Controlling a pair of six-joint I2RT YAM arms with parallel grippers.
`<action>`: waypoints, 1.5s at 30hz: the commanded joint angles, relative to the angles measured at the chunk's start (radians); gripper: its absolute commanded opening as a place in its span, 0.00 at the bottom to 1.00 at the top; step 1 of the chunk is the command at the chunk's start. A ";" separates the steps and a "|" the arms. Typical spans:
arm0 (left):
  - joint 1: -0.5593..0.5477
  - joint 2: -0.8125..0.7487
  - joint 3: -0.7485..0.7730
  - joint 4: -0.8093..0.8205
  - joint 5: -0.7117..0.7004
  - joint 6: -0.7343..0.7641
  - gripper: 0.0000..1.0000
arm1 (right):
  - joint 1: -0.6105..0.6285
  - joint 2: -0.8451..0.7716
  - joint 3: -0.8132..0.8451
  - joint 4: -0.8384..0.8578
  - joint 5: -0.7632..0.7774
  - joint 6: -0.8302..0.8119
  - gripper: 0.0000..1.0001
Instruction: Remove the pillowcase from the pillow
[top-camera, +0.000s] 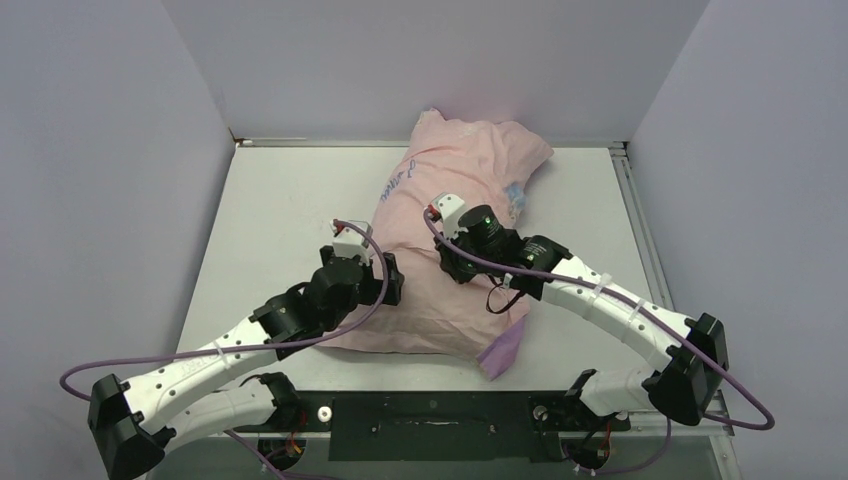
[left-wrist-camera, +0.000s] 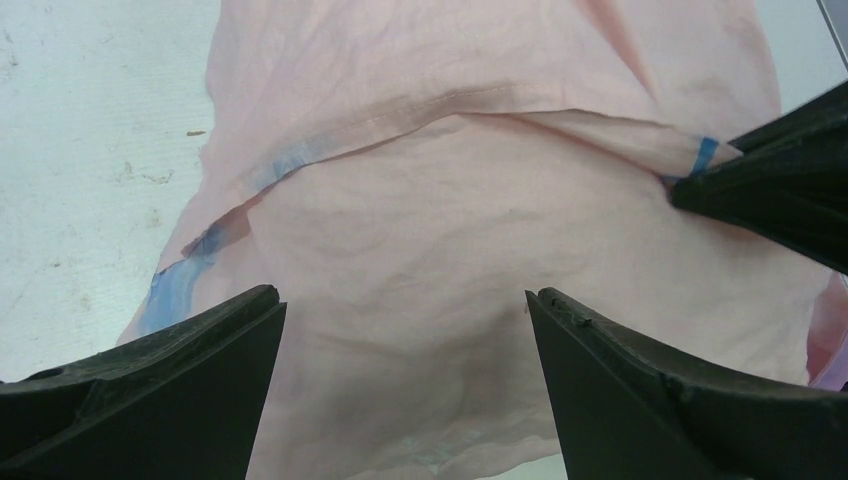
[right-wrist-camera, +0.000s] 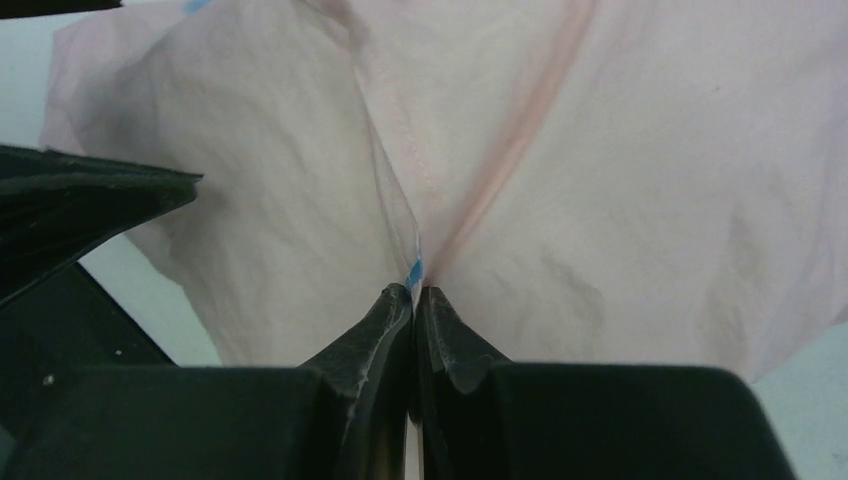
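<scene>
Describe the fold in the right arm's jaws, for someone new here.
On the white table lies a stuffed pale pink pillowcase. Near its middle the right gripper has its jaws shut on a raised hem fold. Unlike the flat cloth around, it stands as a ridge with a blue tick at the pinch.

Nothing legible. The pillowcase (top-camera: 455, 165) carries blue handwriting toward its 10 o'clock side, too small and blurred to read.

pillowcase (top-camera: 450, 190): pale pink, blue writing, purple at near corner
bench (top-camera: 270, 200): white, faint dark specks
left claw (left-wrist-camera: 400, 295): black
right claw (right-wrist-camera: 413, 290): black
</scene>
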 joint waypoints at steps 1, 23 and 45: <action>0.003 -0.023 0.057 -0.019 -0.021 -0.024 0.97 | 0.053 -0.067 0.053 -0.049 -0.100 -0.008 0.05; 0.003 -0.093 0.039 -0.078 -0.003 -0.166 0.97 | 0.140 -0.078 -0.020 -0.041 -0.163 0.019 0.57; 0.071 -0.018 -0.119 -0.066 -0.050 -0.200 0.97 | 0.115 0.002 0.056 0.087 0.131 -0.012 1.00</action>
